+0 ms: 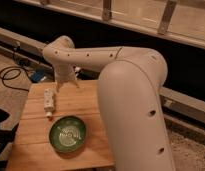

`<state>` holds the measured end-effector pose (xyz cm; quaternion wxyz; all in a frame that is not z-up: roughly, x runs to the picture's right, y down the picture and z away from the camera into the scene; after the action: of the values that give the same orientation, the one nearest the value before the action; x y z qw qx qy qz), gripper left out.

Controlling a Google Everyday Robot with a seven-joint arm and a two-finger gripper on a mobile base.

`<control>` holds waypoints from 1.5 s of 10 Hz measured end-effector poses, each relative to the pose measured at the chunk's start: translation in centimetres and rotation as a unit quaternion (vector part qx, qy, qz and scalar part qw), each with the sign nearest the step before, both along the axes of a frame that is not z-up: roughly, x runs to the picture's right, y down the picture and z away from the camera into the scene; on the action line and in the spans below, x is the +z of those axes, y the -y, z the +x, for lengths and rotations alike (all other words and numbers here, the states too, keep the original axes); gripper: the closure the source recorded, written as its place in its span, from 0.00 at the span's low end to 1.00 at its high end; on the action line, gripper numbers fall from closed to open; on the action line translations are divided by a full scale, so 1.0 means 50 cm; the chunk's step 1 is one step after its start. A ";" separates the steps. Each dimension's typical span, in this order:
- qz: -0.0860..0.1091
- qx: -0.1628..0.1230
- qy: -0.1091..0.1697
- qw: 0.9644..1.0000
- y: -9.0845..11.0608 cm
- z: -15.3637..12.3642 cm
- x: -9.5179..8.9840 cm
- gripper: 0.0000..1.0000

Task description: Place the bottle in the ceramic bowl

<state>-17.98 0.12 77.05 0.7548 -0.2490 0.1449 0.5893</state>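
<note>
The small white bottle lies on its side near the left edge of the wooden table, cap end pointing toward the front. The green ceramic bowl with a pale swirl inside sits on the table just in front and to the right of the bottle; nothing is in it. My gripper hangs down from the white arm over the table's back left part, just right of and behind the bottle. It holds nothing that I can see.
The arm's large white forearm and elbow cover the right side of the table. Black cables lie on the floor at the left. A low rail and a glass wall run behind the table.
</note>
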 end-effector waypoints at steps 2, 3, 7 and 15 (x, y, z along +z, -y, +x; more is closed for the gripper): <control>0.008 -0.008 0.012 1.000 -0.031 -0.023 -0.028 0.35; 0.010 -0.011 0.014 1.000 -0.039 -0.020 -0.034 0.35; 0.005 -0.017 0.047 0.999 -0.077 -0.062 -0.035 0.35; -0.014 -0.065 0.077 0.995 -0.111 -0.133 -0.029 0.35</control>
<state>-24.62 5.67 75.61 0.7970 -0.2941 0.1107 0.5158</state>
